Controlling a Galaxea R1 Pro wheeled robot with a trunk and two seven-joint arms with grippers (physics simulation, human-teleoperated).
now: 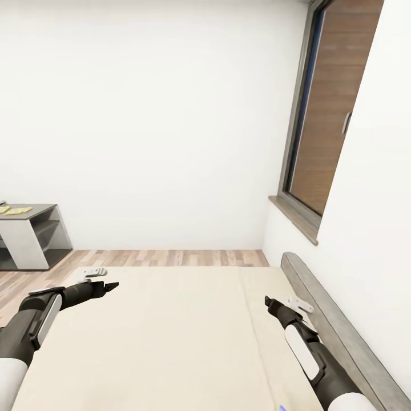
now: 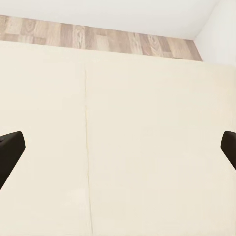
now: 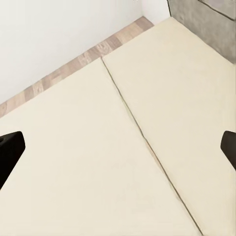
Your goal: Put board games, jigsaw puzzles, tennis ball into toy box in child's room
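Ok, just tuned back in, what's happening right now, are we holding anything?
Nothing is held. The robot faces the bed, both arms stretched over the beige mattress. The left gripper and right gripper are open and empty, hovering above bare mattress. No game box shows in front of them; a small blue scrap peeks in at the head view's bottom edge. The grey table stands far left with a yellowish flat item on top.
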